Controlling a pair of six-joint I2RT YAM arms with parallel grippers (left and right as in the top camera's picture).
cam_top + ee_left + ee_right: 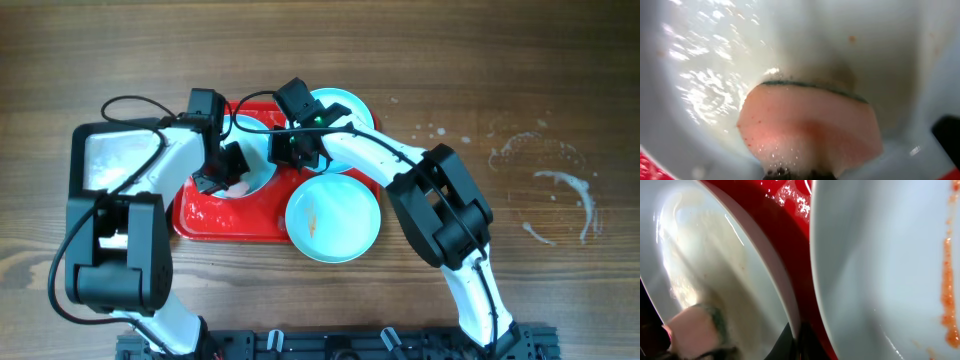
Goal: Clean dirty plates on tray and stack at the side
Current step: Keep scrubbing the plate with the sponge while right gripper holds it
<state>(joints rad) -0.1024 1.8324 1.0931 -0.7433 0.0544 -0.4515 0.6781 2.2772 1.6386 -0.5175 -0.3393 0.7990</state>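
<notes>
On the red tray (205, 225) lies a pale blue plate (262, 176), wet and soapy. My left gripper (222, 172) is shut on a pink sponge (810, 125) with a green scouring face, and presses it onto that plate's inside (715, 75). My right gripper (297, 155) is shut on the same plate's rim (792, 315), one finger on each side. A second plate (333, 220) with an orange smear (946, 275) overhangs the tray's front right corner. A third plate (348, 105) sits at the tray's far right, partly hidden by the right arm.
A silvery metal tray (110, 160) with a black rim stands left of the red tray, under the left arm. White watery streaks (560, 190) mark the wooden table at the right.
</notes>
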